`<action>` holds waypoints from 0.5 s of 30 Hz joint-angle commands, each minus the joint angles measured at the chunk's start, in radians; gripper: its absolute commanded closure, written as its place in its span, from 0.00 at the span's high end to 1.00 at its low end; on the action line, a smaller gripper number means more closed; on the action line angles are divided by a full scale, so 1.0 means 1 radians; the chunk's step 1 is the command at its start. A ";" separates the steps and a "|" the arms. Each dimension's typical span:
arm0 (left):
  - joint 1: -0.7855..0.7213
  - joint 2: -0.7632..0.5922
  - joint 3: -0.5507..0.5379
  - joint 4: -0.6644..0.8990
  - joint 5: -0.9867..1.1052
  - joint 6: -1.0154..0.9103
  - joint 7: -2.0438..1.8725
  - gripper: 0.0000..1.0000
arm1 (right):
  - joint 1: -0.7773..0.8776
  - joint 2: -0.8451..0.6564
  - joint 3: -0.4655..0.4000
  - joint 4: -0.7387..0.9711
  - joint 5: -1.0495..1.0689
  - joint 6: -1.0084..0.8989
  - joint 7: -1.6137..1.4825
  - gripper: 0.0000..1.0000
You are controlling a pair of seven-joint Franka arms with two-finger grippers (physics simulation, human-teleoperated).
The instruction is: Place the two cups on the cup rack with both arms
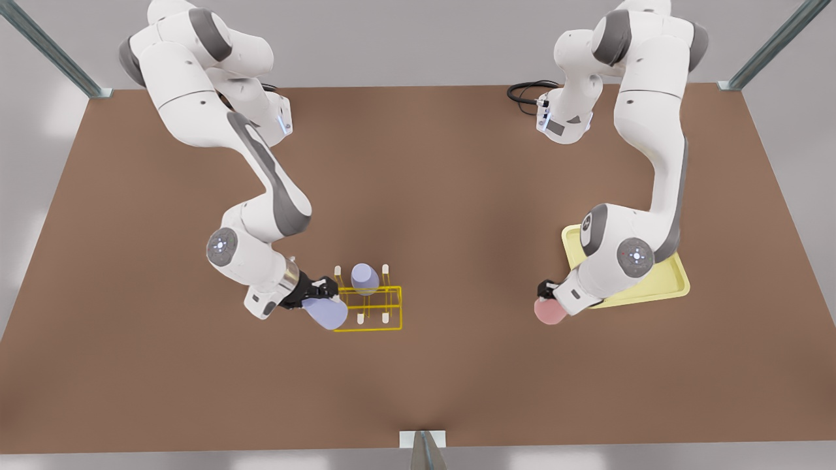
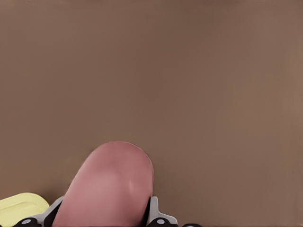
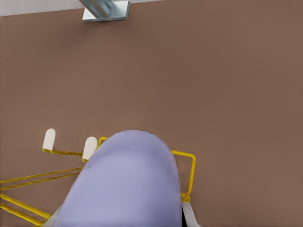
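My right gripper (image 1: 324, 300), on the front view's left, is shut on a lavender-blue cup (image 1: 326, 314) that lies tilted over the near corner of the yellow cup rack (image 1: 392, 324). The same cup (image 3: 128, 184) covers part of the rack (image 3: 190, 163) and its white-tipped pegs in the right wrist view. A second lavender cup (image 1: 364, 278) sits upside down on a back peg of the rack. On the front view's right, my left gripper (image 1: 547, 297) is shut on the pink cup (image 1: 550, 312), held above the table; this cup (image 2: 111, 189) sits between the fingers (image 2: 155, 212).
A pale-yellow flat tray (image 1: 673, 282) lies under the left arm's wrist, its corner (image 2: 19, 205) beside the pink cup. Brown table (image 1: 457, 196) stretches open between rack and tray. Metal frame posts (image 1: 423, 447) stand at the table's edges.
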 commanded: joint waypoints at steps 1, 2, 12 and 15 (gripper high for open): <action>0.000 0.041 -0.037 0.069 -0.001 -0.006 -0.673 0.82 | 0.005 0.002 0.000 -0.001 0.012 0.024 -0.027 0.80; 0.000 0.082 -0.071 0.124 0.004 -0.004 -0.768 0.82 | 0.010 0.002 0.000 -0.001 0.015 0.027 -0.027 0.80; -0.153 0.367 -0.102 0.635 -0.086 0.010 -1.032 0.82 | 0.010 0.037 0.000 -0.006 0.015 0.028 -0.042 1.00; -0.160 0.403 -0.174 0.688 -0.093 0.039 -1.023 0.82 | 0.010 0.041 0.000 -0.003 0.012 0.028 -0.042 1.00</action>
